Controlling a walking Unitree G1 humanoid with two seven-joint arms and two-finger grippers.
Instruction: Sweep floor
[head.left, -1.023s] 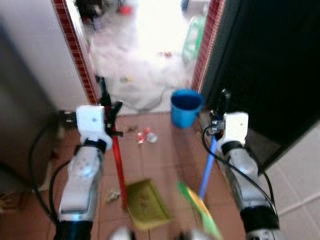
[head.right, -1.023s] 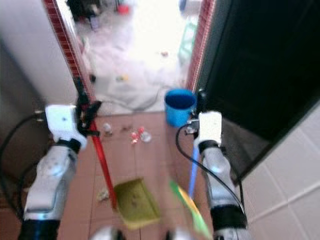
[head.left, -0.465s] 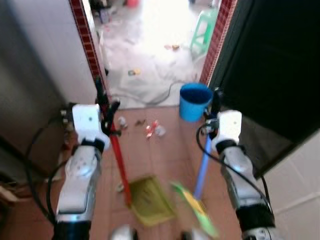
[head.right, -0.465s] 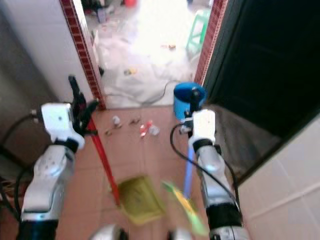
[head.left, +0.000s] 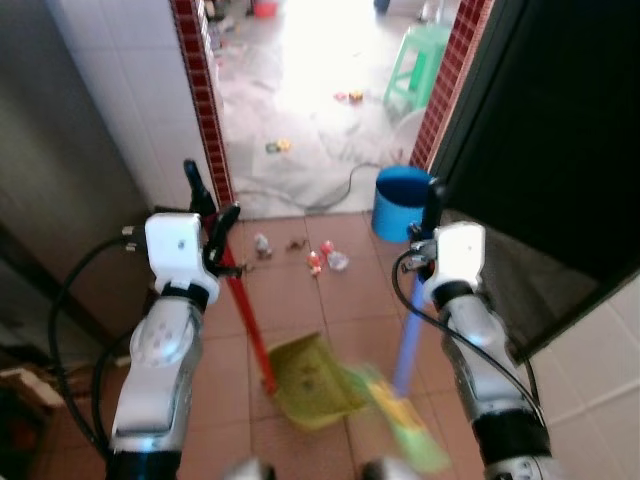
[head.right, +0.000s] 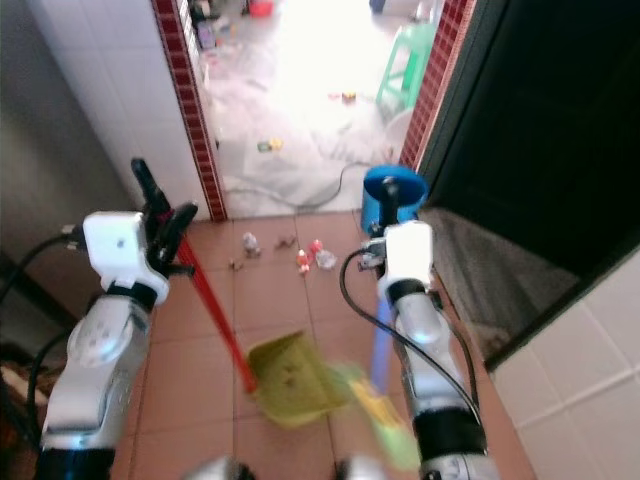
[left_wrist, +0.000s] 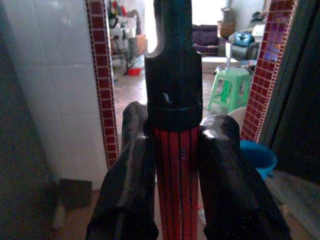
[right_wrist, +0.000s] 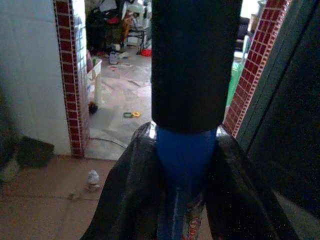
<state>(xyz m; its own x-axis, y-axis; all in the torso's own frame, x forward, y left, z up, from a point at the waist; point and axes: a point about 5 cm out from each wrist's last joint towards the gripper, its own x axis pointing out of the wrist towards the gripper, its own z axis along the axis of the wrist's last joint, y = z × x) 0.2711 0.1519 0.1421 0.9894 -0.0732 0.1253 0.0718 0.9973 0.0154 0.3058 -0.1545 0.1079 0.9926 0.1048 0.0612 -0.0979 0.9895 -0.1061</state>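
- Our left claw (left_wrist: 175, 165) is clamped tight on the red dustpan handle (head.left: 246, 318), both fingers (left_wrist: 131, 170) pressed against the ribbed red shaft just under its black top cap.
- That handle runs down at a slant to the yellow-green dustpan (head.left: 312, 380), which is sitting on the terracotta floor tiles (head.left: 300, 300) between our two arms.
- Our right claw (right_wrist: 182, 170) is clenched around the blue broom handle (head.left: 408, 335), right where the blue shaft meets its black grip.
- The broom's green bristle head (head.left: 405, 435) is down on the tiles just beside the dustpan's right edge. It's pretty blurry, so we can't say whether the two actually touch.
- The stuff to sweep: a small scatter of litter (head.left: 322, 258) (red and whitish bits, plus a little crumpled piece further left) on the tiles ahead of the dustpan, near the doorway.
- A blue bucket (head.left: 402, 200) stands at the right side of the doorway, next to the red brick-patterned door frame (head.left: 205, 95).
- Past the doorway there's a brighter room with a green plastic stool (head.left: 420, 60), a cable across the floor and more small bits lying around.
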